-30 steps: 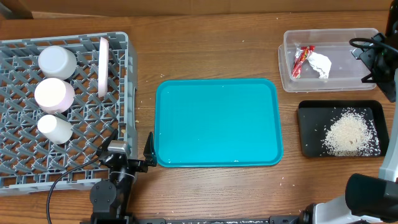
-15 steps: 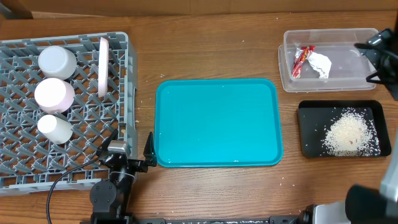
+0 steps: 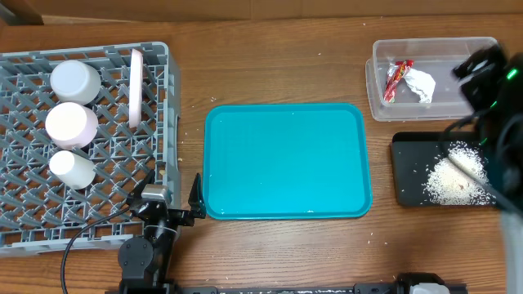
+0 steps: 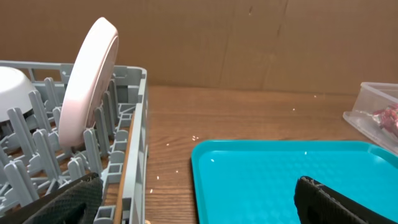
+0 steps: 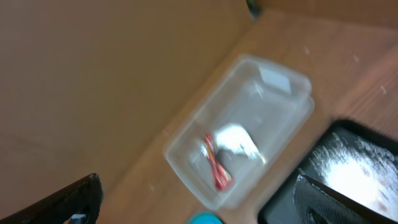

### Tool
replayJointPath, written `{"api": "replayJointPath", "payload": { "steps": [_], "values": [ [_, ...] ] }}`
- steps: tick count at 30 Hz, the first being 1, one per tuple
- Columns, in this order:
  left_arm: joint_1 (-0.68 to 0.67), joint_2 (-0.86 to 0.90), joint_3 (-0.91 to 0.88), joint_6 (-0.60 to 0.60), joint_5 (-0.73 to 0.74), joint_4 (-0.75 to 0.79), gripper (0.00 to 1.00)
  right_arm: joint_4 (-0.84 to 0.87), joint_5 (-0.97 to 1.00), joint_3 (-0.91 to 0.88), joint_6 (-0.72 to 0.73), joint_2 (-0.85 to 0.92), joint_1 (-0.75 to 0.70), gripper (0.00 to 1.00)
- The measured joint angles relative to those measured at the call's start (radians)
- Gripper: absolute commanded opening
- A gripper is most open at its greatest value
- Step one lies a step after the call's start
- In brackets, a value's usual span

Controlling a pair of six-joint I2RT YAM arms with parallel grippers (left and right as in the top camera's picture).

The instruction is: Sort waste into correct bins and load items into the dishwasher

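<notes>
Your right arm [image 3: 490, 122] has risen beside the clear tub [image 3: 433, 111], near the black tray [image 3: 404, 173] of rice crumbs [image 3: 448, 181]. The wrapper [image 3: 395, 79] and napkin [image 3: 419, 85] sit in the tub. The left gripper [image 3: 173, 196] and right gripper [image 5: 199, 202] both gape empty. Dropping lower could scatter rice.

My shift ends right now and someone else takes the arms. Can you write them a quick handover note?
Left gripper: open, empty, at the front corner of the dish rack.
Right gripper: open, empty, above the bins.
Rack holds the plate on edge and three smaller dishes.
Wrapper and napkin lie in the clear tub; rice crumbs in the black tray. Teal tray is bare.
Done: sorting and loading look complete.
Left: nothing obvious from these views.
</notes>
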Motion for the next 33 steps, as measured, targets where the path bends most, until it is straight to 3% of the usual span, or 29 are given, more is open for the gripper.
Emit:
{"api": "replayJointPath", "payload": {
  "steps": [7,13,21,26,33],
  "values": [
    [0.0,-0.001,0.0,0.0,0.0,0.0,1.0,0.371,-0.001,-0.585,-0.025,-0.304,0.112,1.0],
    [0.0,-0.001,0.0,0.0,0.0,-0.001,1.0,0.522,-0.029,-0.93,-0.061,-0.568,0.123,1.0],
    [0.0,-0.001,0.0,0.0,0.0,0.0,1.0,0.662,-0.072,-1.228,-0.162,-0.922,0.119,1.0],
    [0.0,-0.001,0.0,0.0,0.0,0.0,1.0,0.682,-0.082,-1.31,-0.188,-1.031,0.111,1.0],
    [0.0,-0.001,0.0,0.0,0.0,0.0,1.0,0.855,-0.113,-1.425,-0.239,-1.08,0.095,1.0]
  ]
}}
